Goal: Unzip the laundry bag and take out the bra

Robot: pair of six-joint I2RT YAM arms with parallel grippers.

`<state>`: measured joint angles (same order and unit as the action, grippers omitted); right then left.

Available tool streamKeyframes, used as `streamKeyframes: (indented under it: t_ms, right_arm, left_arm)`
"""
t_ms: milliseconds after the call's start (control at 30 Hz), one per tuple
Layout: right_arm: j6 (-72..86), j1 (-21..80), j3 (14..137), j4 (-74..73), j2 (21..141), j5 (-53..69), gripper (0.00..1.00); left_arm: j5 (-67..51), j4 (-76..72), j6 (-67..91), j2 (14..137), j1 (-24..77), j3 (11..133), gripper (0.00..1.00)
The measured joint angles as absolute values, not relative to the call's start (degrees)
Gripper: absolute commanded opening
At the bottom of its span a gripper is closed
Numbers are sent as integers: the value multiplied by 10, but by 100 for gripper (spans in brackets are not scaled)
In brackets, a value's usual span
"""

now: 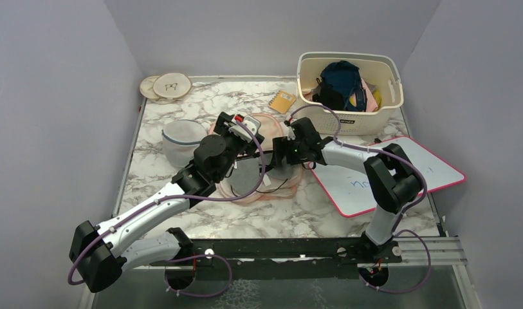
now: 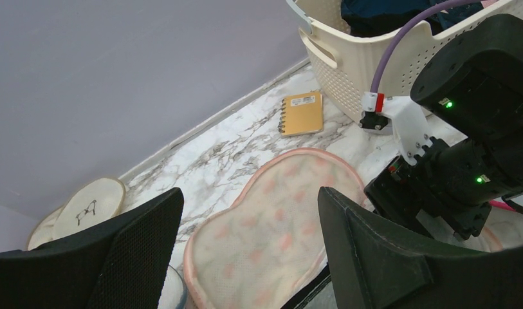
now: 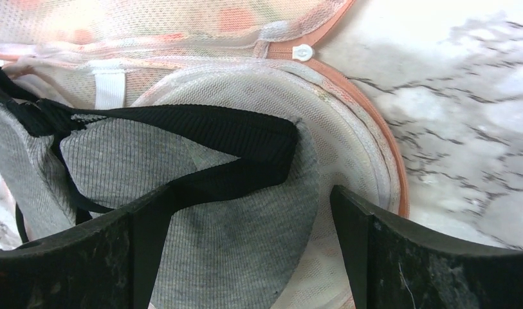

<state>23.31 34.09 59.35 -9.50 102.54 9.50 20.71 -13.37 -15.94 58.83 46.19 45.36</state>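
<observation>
Laundry bag (image 2: 271,219) unzipped; removal is next. Right hand (image 3: 249,193) and left hand (image 2: 249,193) both hang wide open, empty; the right must close on the bra (image 3: 233,257).

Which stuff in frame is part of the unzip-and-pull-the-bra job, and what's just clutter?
In the job: laundry bag, already unzipped; grey bra lying in it; left tool, open; right tool, open over the bra.

Lying about: cream basket of clothes; yellow notebook; whiteboard; white mesh dome; round discs.
</observation>
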Motion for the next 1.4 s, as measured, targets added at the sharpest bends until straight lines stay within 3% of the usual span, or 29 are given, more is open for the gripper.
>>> streamKeyframes:
  t_ms: [267, 533, 800, 867, 1133, 1400]
  right_arm:
    - [228, 321, 583, -117, 997, 88, 89]
    - [227, 321, 577, -97, 984, 117, 74]
    - [242, 321, 562, -75, 985, 118, 79]
    - [244, 321, 562, -72, 987, 118, 74]
    - [255, 321, 556, -43, 997, 131, 13]
    - [258, 320, 545, -34, 974, 143, 1]
  left_arm:
    - [208, -135, -159, 593, 460, 454, 70]
    - [208, -134, -159, 597, 458, 454, 70]
    - [209, -134, -159, 602, 458, 454, 70]
    - [209, -134, -159, 604, 458, 454, 70]
    - [209, -134, -159, 611, 458, 454, 70]
    - [209, -132, -157, 618, 458, 454, 70]
